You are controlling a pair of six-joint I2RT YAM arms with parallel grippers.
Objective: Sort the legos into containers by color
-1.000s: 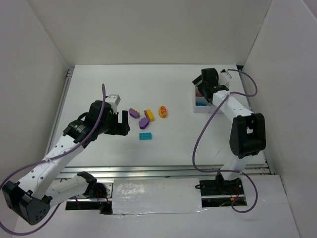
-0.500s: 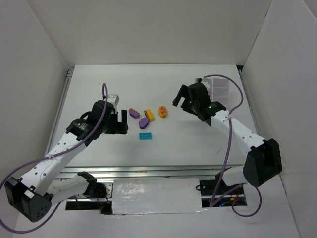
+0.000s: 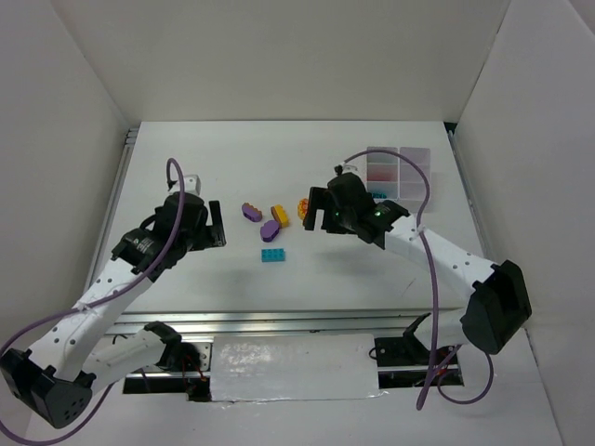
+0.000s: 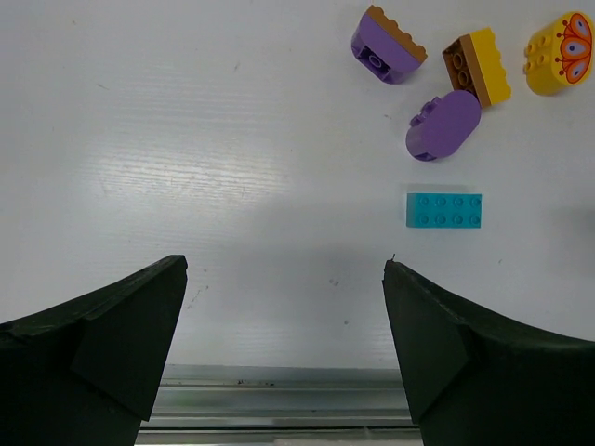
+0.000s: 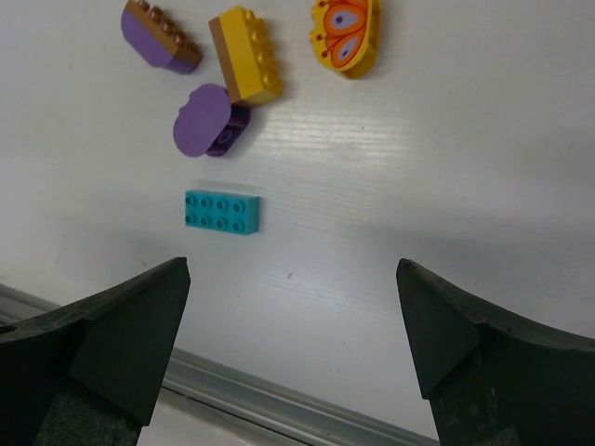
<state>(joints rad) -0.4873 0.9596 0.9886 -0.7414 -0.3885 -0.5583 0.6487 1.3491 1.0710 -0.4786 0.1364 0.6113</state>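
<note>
Between white walls (image 3: 279, 56), white tabletop (image 3: 279, 158)

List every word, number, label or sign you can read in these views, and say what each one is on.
None: no letters or numbers can be read in any view.
The yellow oval brick has a printed orange butterfly picture, but no text.
The cyan brick shows only plain studs.
The tray is too small in the overhead view to show any marking.
</note>
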